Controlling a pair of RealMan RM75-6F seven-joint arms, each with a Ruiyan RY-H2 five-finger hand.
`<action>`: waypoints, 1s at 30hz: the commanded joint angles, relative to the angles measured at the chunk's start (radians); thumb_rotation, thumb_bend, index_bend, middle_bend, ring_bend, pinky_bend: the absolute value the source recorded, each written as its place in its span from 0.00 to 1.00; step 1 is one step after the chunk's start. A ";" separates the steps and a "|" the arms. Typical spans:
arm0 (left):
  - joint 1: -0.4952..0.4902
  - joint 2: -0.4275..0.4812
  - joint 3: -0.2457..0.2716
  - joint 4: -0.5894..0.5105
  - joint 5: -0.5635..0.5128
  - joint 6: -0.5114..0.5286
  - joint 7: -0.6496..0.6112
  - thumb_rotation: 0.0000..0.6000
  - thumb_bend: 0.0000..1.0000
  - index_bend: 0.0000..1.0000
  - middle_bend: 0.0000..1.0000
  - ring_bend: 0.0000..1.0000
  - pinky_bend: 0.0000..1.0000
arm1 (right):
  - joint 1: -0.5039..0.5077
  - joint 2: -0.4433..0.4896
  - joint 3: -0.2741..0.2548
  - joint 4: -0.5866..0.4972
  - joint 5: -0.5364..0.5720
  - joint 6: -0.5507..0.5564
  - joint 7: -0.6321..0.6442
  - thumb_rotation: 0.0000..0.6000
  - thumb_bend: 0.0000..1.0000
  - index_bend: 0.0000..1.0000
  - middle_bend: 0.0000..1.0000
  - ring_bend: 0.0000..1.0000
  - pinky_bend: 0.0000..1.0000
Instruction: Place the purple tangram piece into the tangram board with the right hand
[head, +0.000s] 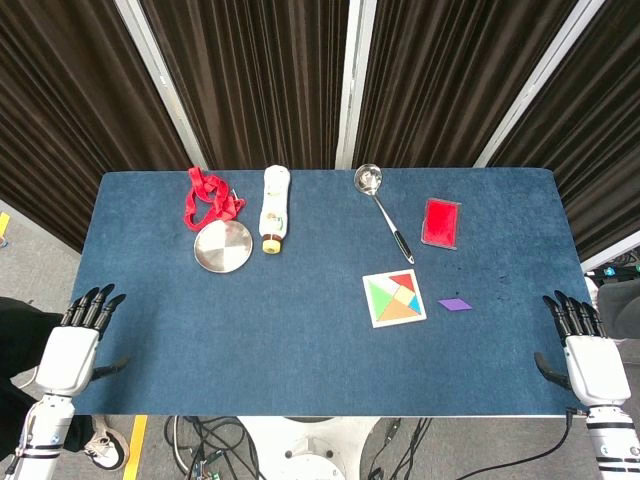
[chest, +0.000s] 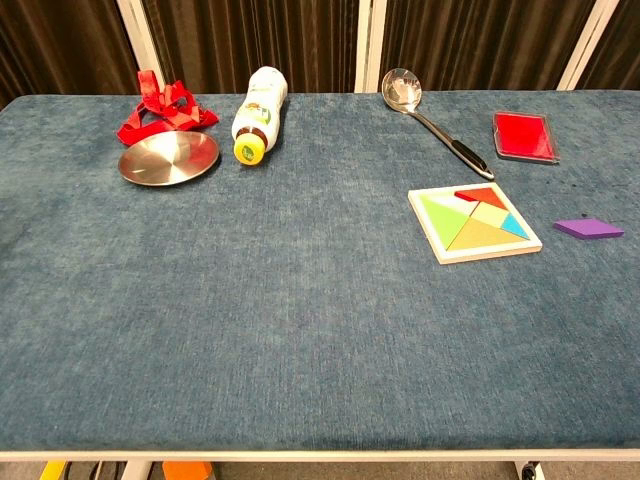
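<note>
Both views are bright and evenly lit from overhead, so things on the worktop (head: 300, 300) cast only short, soft shadows. Glare sits on the metal plate (chest: 168, 158) and the spoon (chest: 404, 90) bowl at 12 o'clock. Focus is sharp throughout. The chest view bows slightly toward its edges.
</note>
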 joint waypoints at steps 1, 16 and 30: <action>0.001 0.001 0.000 -0.001 0.000 0.002 -0.001 1.00 0.03 0.12 0.05 0.00 0.14 | -0.001 0.000 0.000 0.002 0.000 0.001 0.001 1.00 0.25 0.00 0.00 0.00 0.00; 0.002 0.002 0.000 0.002 -0.002 0.000 -0.007 1.00 0.03 0.12 0.05 0.00 0.14 | 0.013 -0.023 0.008 0.030 0.017 -0.024 -0.004 1.00 0.25 0.00 0.00 0.00 0.00; 0.001 -0.022 0.008 0.037 -0.005 -0.014 -0.020 1.00 0.03 0.13 0.05 0.00 0.14 | 0.180 -0.122 0.059 0.207 0.039 -0.228 -0.028 1.00 0.26 0.00 0.00 0.00 0.00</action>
